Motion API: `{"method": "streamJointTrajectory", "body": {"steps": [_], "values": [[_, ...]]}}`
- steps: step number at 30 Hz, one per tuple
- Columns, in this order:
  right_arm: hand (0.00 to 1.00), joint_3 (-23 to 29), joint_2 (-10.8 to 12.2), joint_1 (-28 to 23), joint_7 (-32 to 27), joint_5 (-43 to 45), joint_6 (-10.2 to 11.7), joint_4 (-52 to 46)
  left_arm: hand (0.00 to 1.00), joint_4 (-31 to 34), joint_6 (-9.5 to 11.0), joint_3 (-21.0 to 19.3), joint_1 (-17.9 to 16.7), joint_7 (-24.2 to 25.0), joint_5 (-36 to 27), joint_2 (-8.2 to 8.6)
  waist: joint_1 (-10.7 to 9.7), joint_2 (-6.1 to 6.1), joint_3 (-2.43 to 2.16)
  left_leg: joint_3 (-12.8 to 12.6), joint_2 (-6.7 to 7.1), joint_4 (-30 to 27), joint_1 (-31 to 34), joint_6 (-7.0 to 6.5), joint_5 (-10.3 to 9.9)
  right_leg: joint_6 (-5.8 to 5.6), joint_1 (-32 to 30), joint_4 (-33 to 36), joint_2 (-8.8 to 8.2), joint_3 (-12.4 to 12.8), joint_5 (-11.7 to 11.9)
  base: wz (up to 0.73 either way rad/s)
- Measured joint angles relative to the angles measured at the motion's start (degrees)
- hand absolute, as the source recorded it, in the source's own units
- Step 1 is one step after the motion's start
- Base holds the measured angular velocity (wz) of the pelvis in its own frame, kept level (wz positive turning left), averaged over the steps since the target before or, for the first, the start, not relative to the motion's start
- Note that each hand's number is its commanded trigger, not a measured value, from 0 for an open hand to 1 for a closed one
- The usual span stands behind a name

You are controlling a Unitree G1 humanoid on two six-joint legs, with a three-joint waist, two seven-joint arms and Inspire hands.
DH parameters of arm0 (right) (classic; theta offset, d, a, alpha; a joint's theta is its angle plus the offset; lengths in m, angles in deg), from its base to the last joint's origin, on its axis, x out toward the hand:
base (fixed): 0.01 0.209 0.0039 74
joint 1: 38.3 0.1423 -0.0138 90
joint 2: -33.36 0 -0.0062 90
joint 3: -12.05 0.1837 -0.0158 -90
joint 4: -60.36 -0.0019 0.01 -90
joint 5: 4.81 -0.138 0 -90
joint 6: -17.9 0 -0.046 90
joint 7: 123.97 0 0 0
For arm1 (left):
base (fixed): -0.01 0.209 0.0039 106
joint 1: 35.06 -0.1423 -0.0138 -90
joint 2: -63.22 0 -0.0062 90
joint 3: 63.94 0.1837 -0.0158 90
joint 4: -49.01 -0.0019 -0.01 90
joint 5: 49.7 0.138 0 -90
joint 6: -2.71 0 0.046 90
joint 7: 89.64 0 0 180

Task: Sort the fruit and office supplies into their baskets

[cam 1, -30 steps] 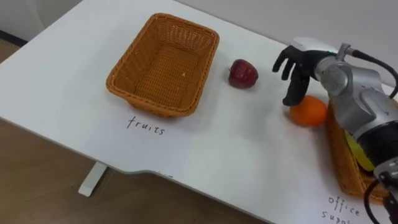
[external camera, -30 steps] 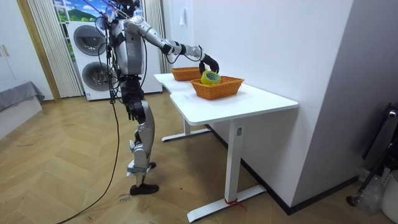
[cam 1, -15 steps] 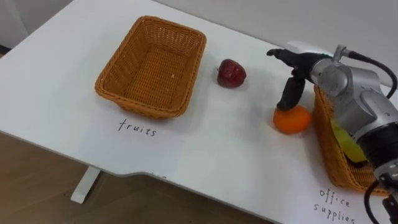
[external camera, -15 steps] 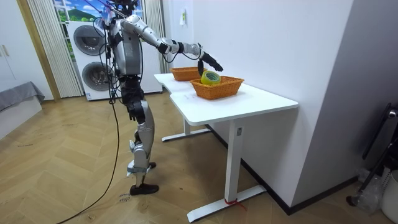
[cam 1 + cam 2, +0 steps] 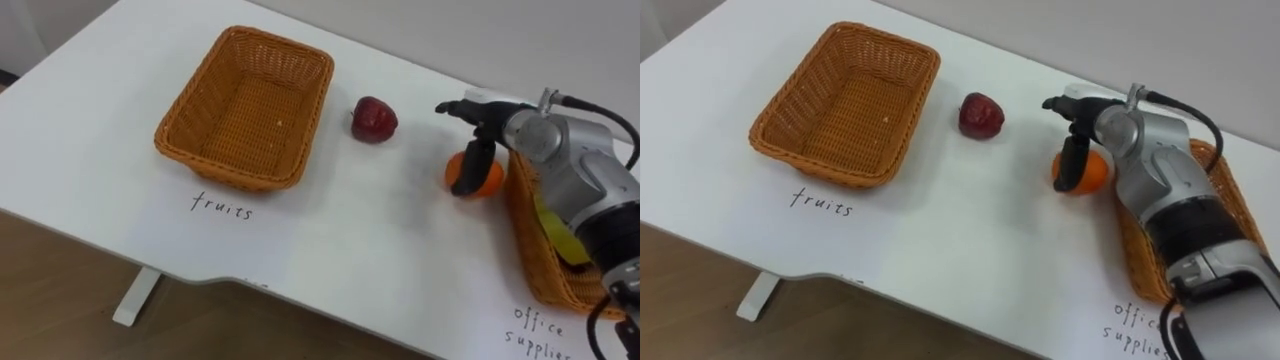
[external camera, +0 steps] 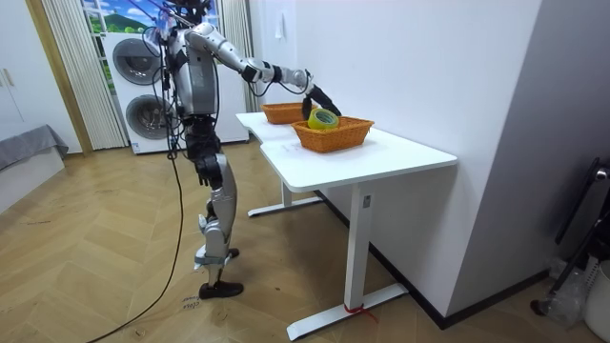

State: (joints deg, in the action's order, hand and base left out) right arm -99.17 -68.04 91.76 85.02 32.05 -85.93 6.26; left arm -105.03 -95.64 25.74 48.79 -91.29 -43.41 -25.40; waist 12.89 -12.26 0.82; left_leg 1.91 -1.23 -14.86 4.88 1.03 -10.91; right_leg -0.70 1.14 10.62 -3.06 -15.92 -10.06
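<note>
**Head-camera views, looking down on a white table (image 5: 330, 240).** The fruit basket (image 5: 230, 172), a rectangular wicker tray, lies toward 10 o'clock on the tabletop. A handwritten label (image 5: 221, 205) is on the table at its 6 o'clock. A red apple (image 5: 374, 119) rests on the table at the basket's 3 o'clock, near its rim but apart from it. The orange (image 5: 488, 176) sits on the tabletop at the apple's 4 o'clock, just beside the left wall of the office-supplies basket (image 5: 525, 255). That basket occupies the 3 to 4 o'clock edge of the view and holds a yellow-green tape roll (image 5: 560, 238). A second label (image 5: 540, 330) lies at its 6 o'clock.

The right hand (image 5: 475, 115) enters from the right and hangs at the orange's 12 o'clock. Its fingers are spread and extended, not clenched. Several point toward 9 o'clock, and one dark digit (image 5: 468, 165) hangs toward 6 o'clock, lying against the orange's left face. The fruit is touched but not enclosed.

**Room view.** The robot stands upright on the wood floor (image 6: 114, 248) at the table's end, on the room view's left. Its right arm is stretched out over the nearer basket, with the hand beyond the tape roll in it. Stacked washing machines (image 6: 143, 86) stand behind the robot.
</note>
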Motion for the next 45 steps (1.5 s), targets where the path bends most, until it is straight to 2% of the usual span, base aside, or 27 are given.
{"method": "streamJointTrajectory", "body": {"steps": [8,20,31,45], "values": [[0.00,0.0,0.0,-1.0,3.0,-0.6,0.0,0.2,0.00,0.2,0.1,0.0,0.1,0.1,0.1,0.00,0.0,0.19,0.19,0.0,-0.08,0.0,0.3,0.03,0.0,0.19,-0.1,0.1,0.12,0.0,0.1,0.00],[0.00,0.0,0.0,-1.0,3.6,-0.6,0.0,0.2,0.00,0.2,0.1,0.0,0.1,0.0,0.0,0.00,0.1,0.09,0.37,0.3,-0.07,-0.4,0.5,0.04,0.0,0.19,-0.1,0.0,0.16,0.0,0.1,0.00],[0.00,0.0,0.0,-2.1,1.3,-0.5,0.0,0.1,0.00,-0.1,-0.1,-0.1,-0.2,-0.4,0.1,-0.04,0.5,-0.11,0.23,0.0,-0.08,0.1,0.7,0.11,0.1,0.19,-0.8,0.1,0.16,0.1,0.1,0.00],[0.00,-0.1,0.0,-2.1,-1.7,-0.6,-0.6,4.0,0.00,-0.7,-1.1,0.0,0.3,-0.7,0.0,-0.05,2.3,-0.22,0.30,0.2,-0.09,0.1,1.2,0.13,0.1,0.19,-1.0,0.0,0.18,-0.1,0.1,0.00]]}}
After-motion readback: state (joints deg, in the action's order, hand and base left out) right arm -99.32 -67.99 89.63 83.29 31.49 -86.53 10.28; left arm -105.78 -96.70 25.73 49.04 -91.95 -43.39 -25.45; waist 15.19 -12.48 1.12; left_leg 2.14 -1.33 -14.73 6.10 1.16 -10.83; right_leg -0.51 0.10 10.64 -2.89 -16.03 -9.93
